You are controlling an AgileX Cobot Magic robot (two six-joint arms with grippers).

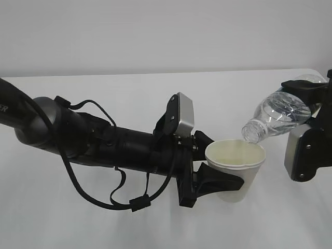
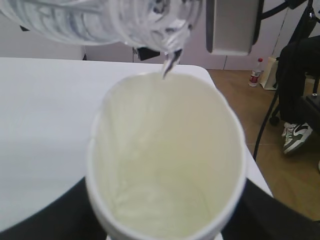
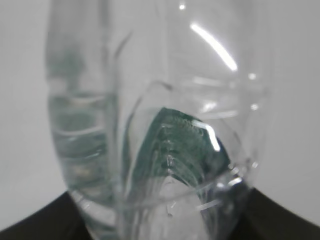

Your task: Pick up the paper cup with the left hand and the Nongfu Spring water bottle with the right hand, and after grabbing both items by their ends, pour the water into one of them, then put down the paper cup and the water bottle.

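The paper cup (image 1: 239, 167) is held upright above the white table (image 1: 129, 98), my left gripper (image 1: 224, 174) shut on its wall from both sides. From the left wrist view I look into the cup's (image 2: 165, 165) cream inside, with black fingers (image 2: 45, 215) at the lower corners. The Nongfu Spring water bottle (image 1: 277, 116) is tilted, its open neck down-left just over the cup's far rim. My right gripper (image 1: 307, 96) is shut on its base end. A thin trickle of water (image 2: 170, 61) falls from the bottle's mouth (image 2: 150, 25) into the cup. The bottle (image 3: 150, 125) fills the right wrist view.
The table's right edge lies close beside the cup (image 2: 235, 125). Beyond it is brown floor with a small bottle (image 2: 256, 72), a chair leg and a person's shoe (image 2: 297, 137). The left arm's cables (image 1: 104, 187) loop low over the table.
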